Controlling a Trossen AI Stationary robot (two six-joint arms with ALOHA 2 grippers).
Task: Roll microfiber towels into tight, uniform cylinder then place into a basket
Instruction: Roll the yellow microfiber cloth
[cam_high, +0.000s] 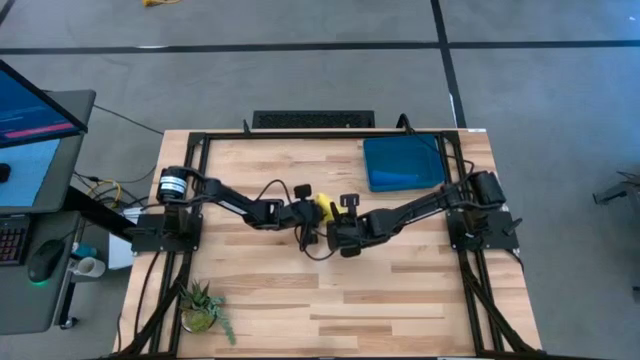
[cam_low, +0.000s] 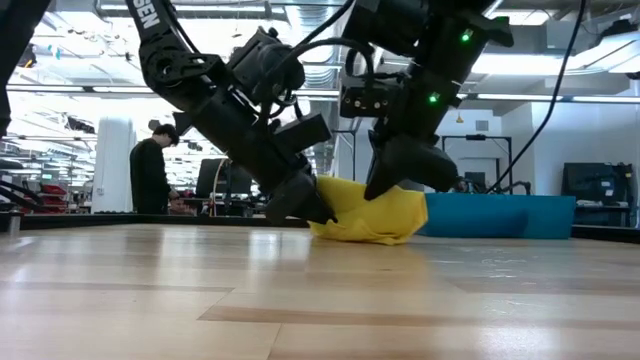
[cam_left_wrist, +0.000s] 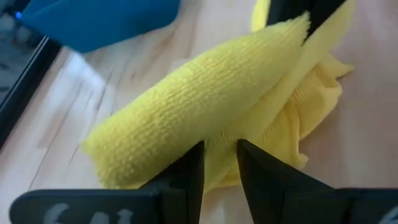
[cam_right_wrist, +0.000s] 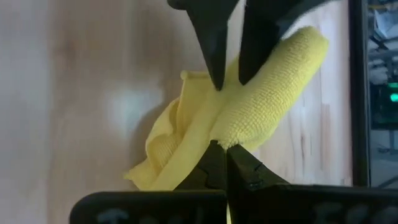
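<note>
Yellow towel (cam_low: 370, 212): microfiber, partly rolled into a thick cylinder with loose crumpled folds trailing off one side, lying on the wooden table (cam_high: 380, 300) near its middle. Left gripper (cam_left_wrist: 219, 163): slanted down at one end of the roll, fingers slightly parted with a fold of cloth between them; right gripper (cam_right_wrist: 224, 155): angled down at the opposite end, fingers pressed together, pinching the towel's edge. Basket (cam_high: 403, 163): dark teal, at the far right of the table, with blue cloth inside.
</note>
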